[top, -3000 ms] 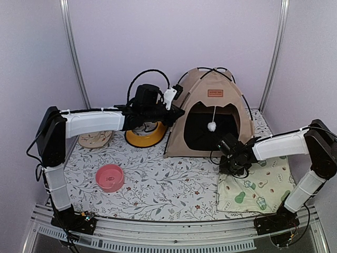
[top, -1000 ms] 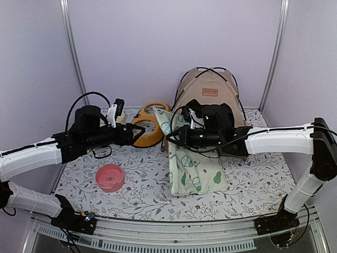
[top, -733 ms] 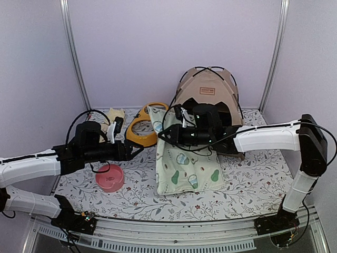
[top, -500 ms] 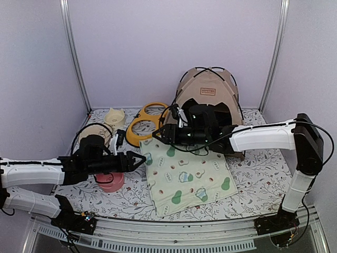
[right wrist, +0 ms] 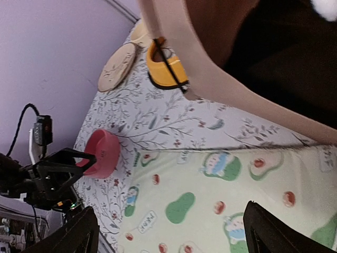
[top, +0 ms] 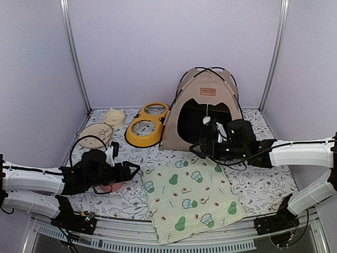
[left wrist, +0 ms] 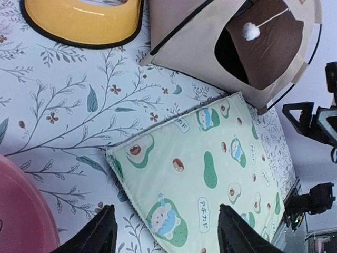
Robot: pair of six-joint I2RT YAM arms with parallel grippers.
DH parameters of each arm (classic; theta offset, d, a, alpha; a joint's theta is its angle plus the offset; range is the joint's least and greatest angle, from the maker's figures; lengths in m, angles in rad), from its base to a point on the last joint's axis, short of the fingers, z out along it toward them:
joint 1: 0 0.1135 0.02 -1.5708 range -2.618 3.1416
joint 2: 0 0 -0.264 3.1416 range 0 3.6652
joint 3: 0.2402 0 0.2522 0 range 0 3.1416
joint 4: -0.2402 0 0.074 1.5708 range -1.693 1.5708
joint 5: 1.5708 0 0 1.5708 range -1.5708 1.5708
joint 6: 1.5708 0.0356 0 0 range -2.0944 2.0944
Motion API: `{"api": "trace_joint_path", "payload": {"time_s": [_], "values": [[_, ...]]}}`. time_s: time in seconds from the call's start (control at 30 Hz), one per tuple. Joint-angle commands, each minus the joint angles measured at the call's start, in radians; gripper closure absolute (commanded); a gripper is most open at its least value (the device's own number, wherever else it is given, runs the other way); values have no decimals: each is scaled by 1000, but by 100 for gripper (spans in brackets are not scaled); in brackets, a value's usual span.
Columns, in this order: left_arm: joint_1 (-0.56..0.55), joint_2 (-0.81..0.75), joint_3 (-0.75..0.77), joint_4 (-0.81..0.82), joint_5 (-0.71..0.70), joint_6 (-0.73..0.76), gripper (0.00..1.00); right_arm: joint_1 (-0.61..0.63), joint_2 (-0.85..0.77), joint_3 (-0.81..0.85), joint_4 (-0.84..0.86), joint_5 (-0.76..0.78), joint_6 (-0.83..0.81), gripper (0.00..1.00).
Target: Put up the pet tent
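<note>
- Mat: cream with green prints, lying flat on the flowered surface at lower centre of the overhead view. Its near edge reaches the front rim.
- Left gripper: low at the lower left, beside the mat's left corner. Fingers spread, nothing between them.
- Pink bowl: beneath the left gripper, partly hidden by that arm.
- Right gripper: right of centre, over the mat's far edge and pointed towards the left of the frame. Fingers spread wide, holding nothing.
- Pet tent: standing upright at the back, right of centre, just behind the mat. The dark doorway faces the front and a white pom-pom hangs in it. Black poles cross at the top, with a brown label below them.
- Yellow double feeder: at the tent's left side, close by it.
- Small cream bowl and round tan disc: at the far left, near the back wall.
</note>
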Motion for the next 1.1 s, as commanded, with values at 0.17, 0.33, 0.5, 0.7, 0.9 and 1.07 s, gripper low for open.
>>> {"api": "trace_joint_path", "payload": {"time_s": [0.17,0.33,0.5,0.7,0.9,1.07], "values": [[-124,43,13,-140,81,-71,36,-67,-186,-269,-144,34,97,3],[-161,71,32,-176,131,-117,36,-69,-239,-315,-207,60,147,3],[-200,192,48,-124,136,-108,36,-69,-271,-380,-226,123,209,2],[-226,295,44,25,133,-103,35,-68,-191,-396,-196,120,212,1],[-232,351,76,56,134,-70,41,-68,-109,-411,-118,27,208,10],[-233,363,141,22,118,-6,64,-48,-138,-387,-116,-22,221,34]]}}
